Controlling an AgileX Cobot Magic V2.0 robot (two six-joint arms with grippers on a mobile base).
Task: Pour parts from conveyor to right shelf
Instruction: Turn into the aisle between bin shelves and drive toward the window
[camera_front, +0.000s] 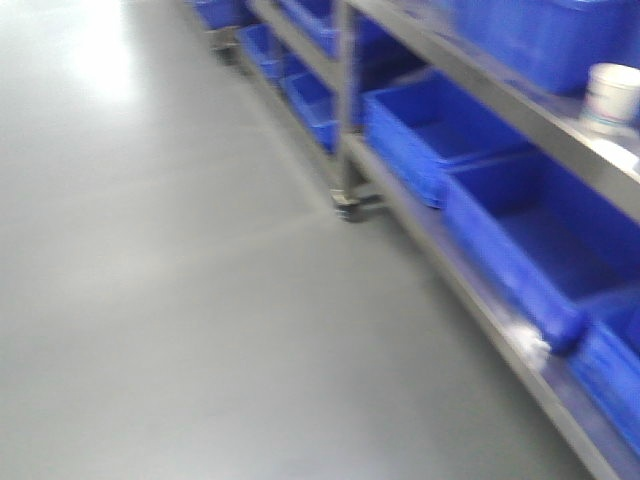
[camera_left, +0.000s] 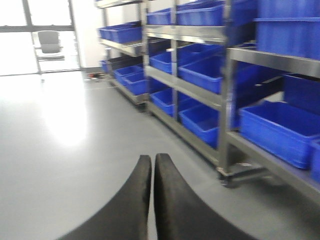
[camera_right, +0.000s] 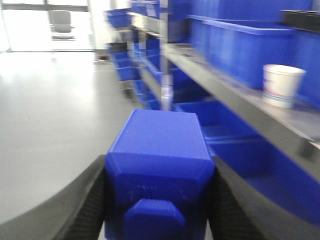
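Grey, glossy floor (camera_front: 150, 300) fills the left and centre of every view, and window glare washes out its upper left. The stainless-steel right shelf (camera_front: 520, 110) runs along the right side of the frame, its tiers packed with large blue bins (camera_front: 440, 135). At the bottom centre of the right wrist view, the right claw (camera_right: 159, 205) grips a bright-blue part (camera_right: 160, 145) beside the shelf. The left claw (camera_left: 152, 172) is pressed closed on nothing. A white cup (camera_right: 281, 84) stands on a shelf ledge at right.
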